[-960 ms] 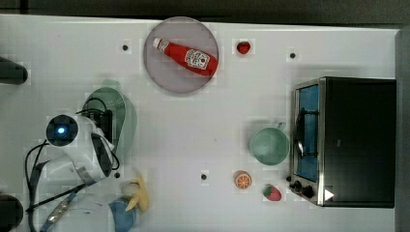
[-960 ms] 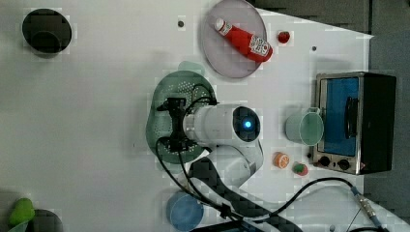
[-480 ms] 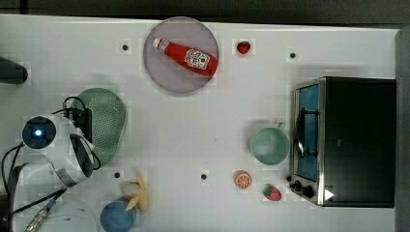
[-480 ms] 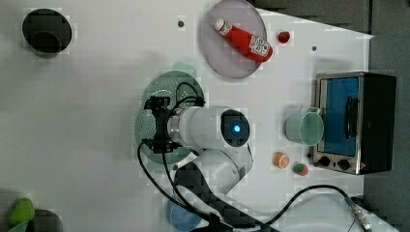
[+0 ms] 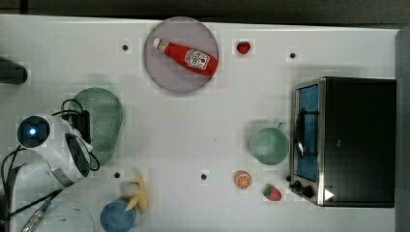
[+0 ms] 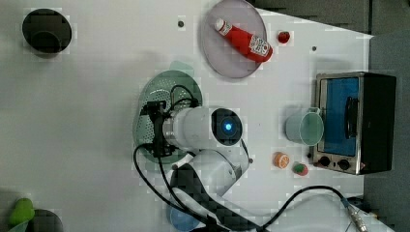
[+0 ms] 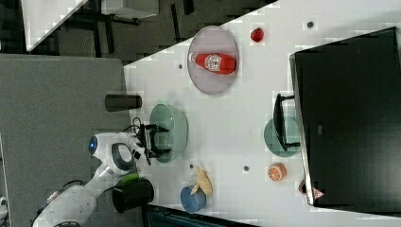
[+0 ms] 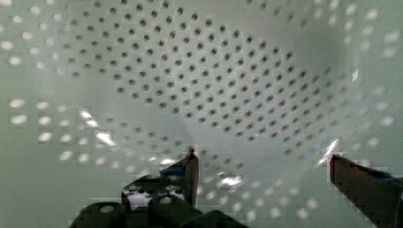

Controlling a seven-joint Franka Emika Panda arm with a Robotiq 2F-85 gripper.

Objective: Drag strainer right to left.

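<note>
The hand (image 8: 263, 164) stood open inside the strainer (image 5: 104, 123), fingers spread and gripping nothing. In the top view the strainer lay at about nine o'clock on the tabletop (image 5: 193, 130), far from the cup (image 5: 269, 145). The drag appeared largely done; only withdrawal seemed left.

the strainer (image 5: 104, 121) is placed on the bench (image 5: 193, 130) at the top view's left, and the hand (image 7: 155, 140) is held inside its bowl. a bottle (image 5: 186, 55) is laid on a plate (image 5: 167, 72) near the top view's upper edge. at the top view's right a cup (image 5: 268, 145) is set just beside the oven (image 5: 355, 140). below the strainer in the top view, a banana (image 5: 139, 193) is found touching a bowl (image 5: 116, 217).
</note>
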